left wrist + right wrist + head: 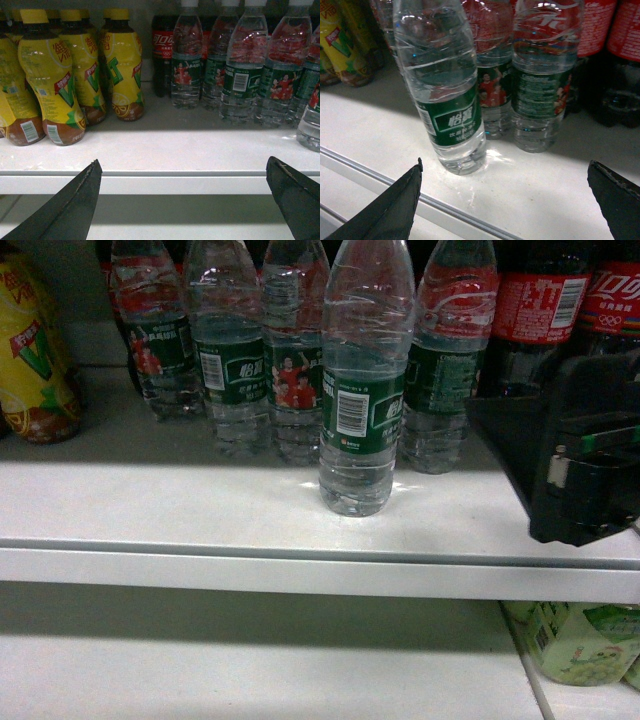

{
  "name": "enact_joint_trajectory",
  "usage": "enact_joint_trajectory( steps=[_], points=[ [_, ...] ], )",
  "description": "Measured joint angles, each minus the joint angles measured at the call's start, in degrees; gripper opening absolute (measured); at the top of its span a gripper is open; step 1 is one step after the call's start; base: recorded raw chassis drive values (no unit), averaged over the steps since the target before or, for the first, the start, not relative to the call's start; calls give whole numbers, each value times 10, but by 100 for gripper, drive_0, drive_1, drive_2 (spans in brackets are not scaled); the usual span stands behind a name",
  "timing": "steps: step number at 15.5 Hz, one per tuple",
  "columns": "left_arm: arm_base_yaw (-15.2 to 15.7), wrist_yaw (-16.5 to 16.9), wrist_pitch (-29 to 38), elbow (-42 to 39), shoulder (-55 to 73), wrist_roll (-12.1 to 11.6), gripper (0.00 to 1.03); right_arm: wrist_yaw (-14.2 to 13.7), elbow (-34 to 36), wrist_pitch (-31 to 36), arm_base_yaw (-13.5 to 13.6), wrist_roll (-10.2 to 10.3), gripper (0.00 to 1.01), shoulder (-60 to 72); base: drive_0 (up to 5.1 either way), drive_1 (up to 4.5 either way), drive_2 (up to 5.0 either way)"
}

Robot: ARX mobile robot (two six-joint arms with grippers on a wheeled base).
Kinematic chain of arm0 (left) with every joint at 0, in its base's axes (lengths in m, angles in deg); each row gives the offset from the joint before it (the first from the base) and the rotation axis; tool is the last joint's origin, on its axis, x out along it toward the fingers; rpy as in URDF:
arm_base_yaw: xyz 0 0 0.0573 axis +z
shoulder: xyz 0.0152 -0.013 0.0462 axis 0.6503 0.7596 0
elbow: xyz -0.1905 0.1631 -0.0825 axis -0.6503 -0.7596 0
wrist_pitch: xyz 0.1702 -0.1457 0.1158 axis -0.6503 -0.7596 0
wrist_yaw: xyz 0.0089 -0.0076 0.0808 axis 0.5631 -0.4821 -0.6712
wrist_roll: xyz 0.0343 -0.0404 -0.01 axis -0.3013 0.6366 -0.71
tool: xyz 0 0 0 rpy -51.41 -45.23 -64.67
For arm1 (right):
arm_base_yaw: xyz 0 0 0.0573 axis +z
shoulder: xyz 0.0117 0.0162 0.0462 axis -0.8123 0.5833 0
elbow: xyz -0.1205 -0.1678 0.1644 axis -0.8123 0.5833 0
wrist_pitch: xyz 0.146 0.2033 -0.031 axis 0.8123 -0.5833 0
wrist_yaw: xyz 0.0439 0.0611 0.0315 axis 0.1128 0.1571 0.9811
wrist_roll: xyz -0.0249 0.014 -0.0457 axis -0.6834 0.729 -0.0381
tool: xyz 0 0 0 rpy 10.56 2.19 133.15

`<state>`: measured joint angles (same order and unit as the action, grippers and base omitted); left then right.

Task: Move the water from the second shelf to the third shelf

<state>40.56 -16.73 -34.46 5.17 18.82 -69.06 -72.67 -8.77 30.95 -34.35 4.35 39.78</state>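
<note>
1. The water point(362, 390) stands upright on the white shelf point(200, 510), forward of the row of like bottles point(235, 360) behind it and nearest the shelf's front edge.
2. Its green label faces out with a barcode in the head view; its cap is cut off by the top of that view.
3. In the right wrist view the same water point(445, 90) is close ahead and left of centre, leaning in the picture because of the camera's angle, with two more green-labelled bottles point(540, 85) just behind and to its right.
4. The right gripper point(505, 200) has its fingers point(395, 205) spread wide, one at each lower corner of its view. They hold nothing and are clear of the water.
5. In the head view the right arm point(585, 460) shows as a black block at the right edge, over the shelf front, apart from the water; its fingers cannot be made out there.
6. The left gripper point(185, 200) also has its fingers point(75, 205) spread wide and holds nothing, level with the shelf's front lip.
7. Ahead of it, yellow drink bottles point(55, 75) stand at the left, a cola bottle point(162, 50) in the middle at the back, and green-labelled bottles at the right.
8. Cola bottles with red labels point(560, 300) stand at the back right in the head view.
9. A lower shelf point(250, 670) lies beneath, with pale green packs point(585, 640) at its right.
</note>
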Motion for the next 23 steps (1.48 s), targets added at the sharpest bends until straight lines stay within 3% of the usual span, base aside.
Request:
enact_joint_trajectory(
  steps=[2,6,17,23],
  points=[
    [0,0,0,0,0,0,98,-1,-33,-14,30,0,98,36,0,0,0],
    [0,0,0,0,0,0,98,-15,-94,-35,56,0,98,79,0,0,0],
    [0,0,0,0,0,0,98,0,-181,-94,71,17,98,131,0,0,0],
    [0,0,0,0,0,0,98,-33,-230,-84,78,25,98,202,0,0,0]
  ],
)
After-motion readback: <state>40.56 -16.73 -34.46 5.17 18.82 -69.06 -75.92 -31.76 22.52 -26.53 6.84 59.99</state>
